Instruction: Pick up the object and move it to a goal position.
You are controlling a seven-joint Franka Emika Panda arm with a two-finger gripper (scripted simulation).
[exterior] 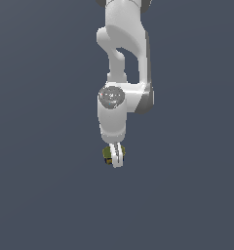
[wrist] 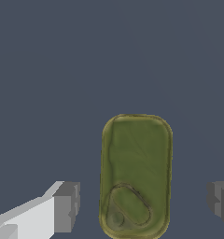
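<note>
One olive can [wrist: 136, 175] sits btwn wide-open jaws, pads [wrist: 67, 205] not touching it.

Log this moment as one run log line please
phase: pre-grasp | gripper: open, fingers either side of can, not touching | can: not yet gripped

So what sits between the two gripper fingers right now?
The can lies between the fingers, with bare floor showing on each side of it in the wrist view, so the pads are not touching it. The exterior view hides those gaps.
</note>
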